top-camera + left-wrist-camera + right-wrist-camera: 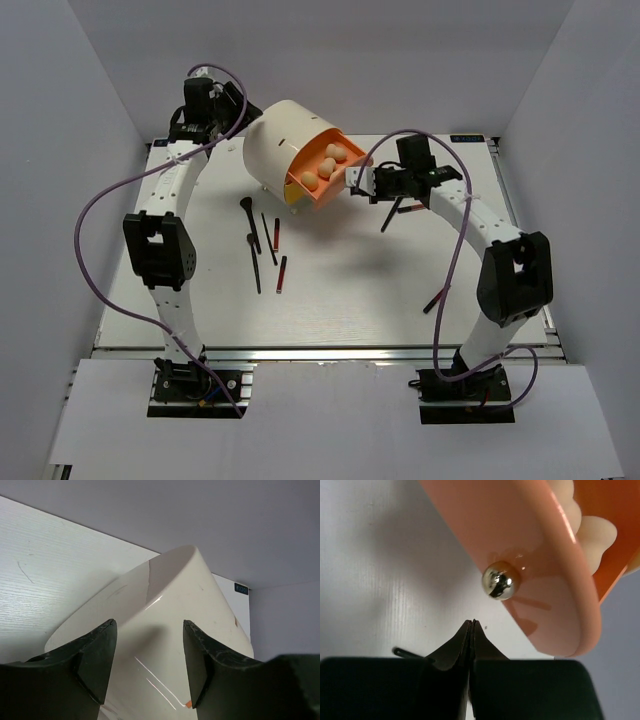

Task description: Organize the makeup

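Several sponges [326, 166] lay in the drawer [530, 555], its knob [498, 582] just at one o'clock of the right gripper [471, 623], pinched closed; left gripper [149, 626] straddled the box [175, 580], part open

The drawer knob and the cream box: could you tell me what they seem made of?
The drawer knob looks like polished metal or chromed plastic, being mirror-bright with sharp reflections. The cream box seems glossy plastic, given its smooth wall and streaky highlights.
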Available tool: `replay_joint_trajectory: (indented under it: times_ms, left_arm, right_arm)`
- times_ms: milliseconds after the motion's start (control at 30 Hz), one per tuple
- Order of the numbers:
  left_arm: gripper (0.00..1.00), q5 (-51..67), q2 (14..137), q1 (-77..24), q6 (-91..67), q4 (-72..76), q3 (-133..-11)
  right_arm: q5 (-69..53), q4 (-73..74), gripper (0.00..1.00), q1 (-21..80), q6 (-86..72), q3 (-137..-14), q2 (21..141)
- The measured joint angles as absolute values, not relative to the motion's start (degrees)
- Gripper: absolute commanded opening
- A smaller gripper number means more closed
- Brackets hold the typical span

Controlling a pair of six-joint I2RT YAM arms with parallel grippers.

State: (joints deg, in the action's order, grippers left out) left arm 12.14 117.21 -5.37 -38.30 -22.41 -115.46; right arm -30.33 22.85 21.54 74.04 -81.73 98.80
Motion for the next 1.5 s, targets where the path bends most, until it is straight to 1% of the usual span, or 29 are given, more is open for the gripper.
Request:
replay_joint_trajectory:
  times_ms: [333, 667, 1000, 1167, 1300, 1400, 1433, 1500]
  left_arm:
    - [0.65, 15.99, 119.81, -4.99, -37.52, -22.7, -117.16]
    - [0.65, 17.28, 119.85, -4.82, -36.99, -22.68, -117.16]
    - [0.66, 17.43, 120.33, -4.82, -36.93, -22.04, -117.16]
    - [0.66, 17.37, 120.33, -4.78, -36.97, -22.02, -117.16]
    - [0.67, 17.37, 120.33, -4.78, -37.12, -22.04, -117.16]
    - [0.68, 17.37, 120.33, -4.78, -37.47, -22.04, -117.16]
    - [0.68, 17.34, 120.33, -4.75, -37.58, -22.02, -117.16]
    - [0.68, 17.34, 120.36, -4.71, -38.02, -21.98, -117.16]
  right_arm:
    - [-29.89, 22.85, 0.0, 23.57, 74.85, -91.9, 105.71]
    - [-27.14, 18.22, 0.0, 26.98, 70.37, -100.05, 113.08]
    - [-23.81, 10.26, 0.0, 28.34, 59.81, -105.75, 120.49]
    - [-22.09, 8.93, 0.0, 28.47, 52.75, -107.96, 122.3]
    - [-21.54, 8.54, 0.0, 28.45, 50.15, -108.14, 122.43]
    - [-21.28, 6.44, 0.0, 28.47, 48.8, -104.75, 120.95]
    - [-21.34, 5.72, 0.02, 28.45, 48.14, -102.39, 119.77]
    - [-21.5, 5.48, 0.11, 28.23, 46.09, -98.35, 117.45]
